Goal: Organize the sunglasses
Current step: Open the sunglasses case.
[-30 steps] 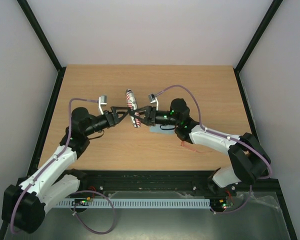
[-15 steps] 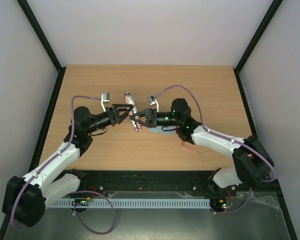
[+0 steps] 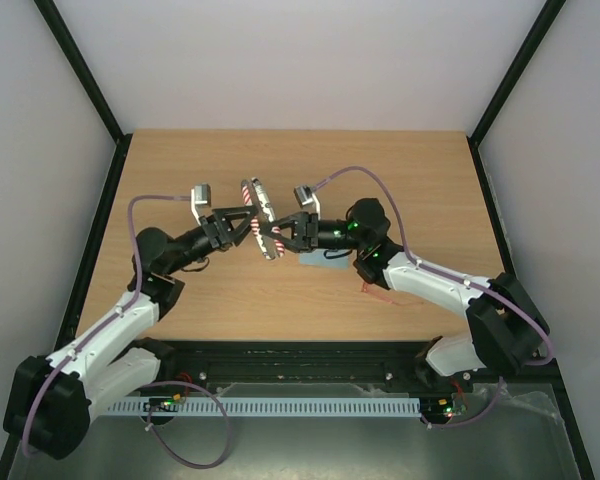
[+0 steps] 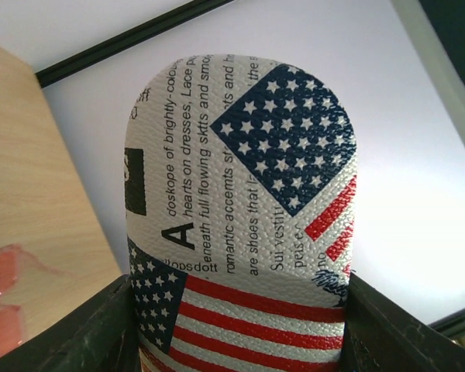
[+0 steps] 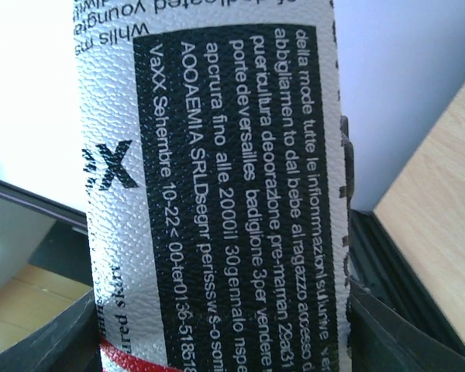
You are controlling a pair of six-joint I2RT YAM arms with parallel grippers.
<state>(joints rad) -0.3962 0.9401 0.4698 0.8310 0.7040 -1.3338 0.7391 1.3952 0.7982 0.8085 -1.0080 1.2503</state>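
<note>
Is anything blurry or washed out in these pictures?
Left wrist view: the oblong flag-printed case is sharp enough to read, while the red-orange sunglasses at bottom left are only a soft blur. Right wrist view: the case's print is crisp, and the wall behind it glares plain white. Top view: even, soft light with hardly any shadow, but everything looks small.

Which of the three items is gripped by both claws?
The flag-patterned case, clamped between the left gripper and right gripper; the blue cloth and red sunglasses lie on the table.

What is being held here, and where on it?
The flag-patterned case, clamped across its body by the left gripper and the right gripper from opposite sides.
</note>
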